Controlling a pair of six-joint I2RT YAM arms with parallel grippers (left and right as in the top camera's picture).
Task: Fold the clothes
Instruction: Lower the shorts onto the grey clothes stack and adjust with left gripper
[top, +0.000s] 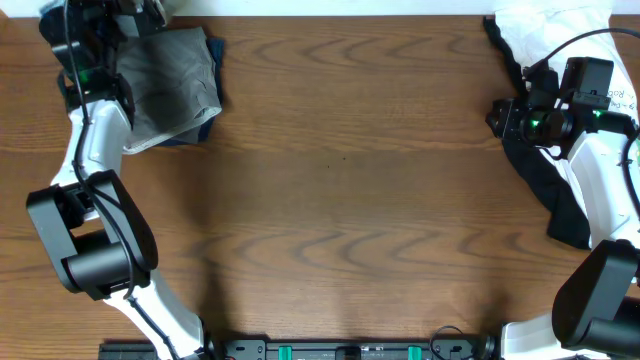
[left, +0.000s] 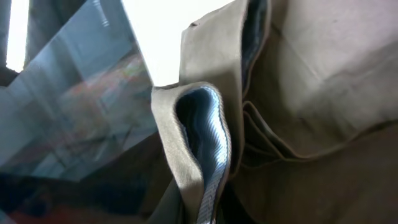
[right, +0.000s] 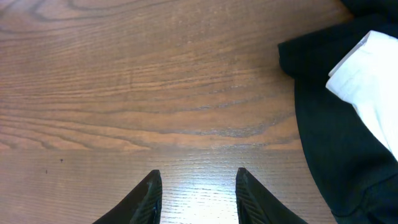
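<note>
**Fold clothes: left pinching shorts, right free above table**

Left side: khaki shorts (top: 170, 75) lie folded at the far-left corner of the table (top: 340, 180), on top of a navy piece (top: 192, 139) that shows along their right and near edges. The left gripper (top: 140, 22) sits at the far-left corner of the shorts. In the left wrist view, khaki cloth fills most of the frame. A raised fold with a pale ribbed lining runs up towards the lens and hides the fingers. Jaws are pressed together, and the fold appears pinched between them.

Right side: the white T-shirt (top: 550, 25) is bunched at the far-right corner. A black garment (top: 555, 190) trails from it along the right edge towards the near side, partly under the right arm. The right gripper (right: 198, 174) is just left of the black garment, pointing towards the table centre. Both dark fingertips (right: 152, 193) show in the right wrist view, spread apart with only bare wood between them. They are not touching cloth. In that view the black fabric lies to the right of the fingers, with a white fold resting on it.

The middle of the table shows wood grain only.
</note>
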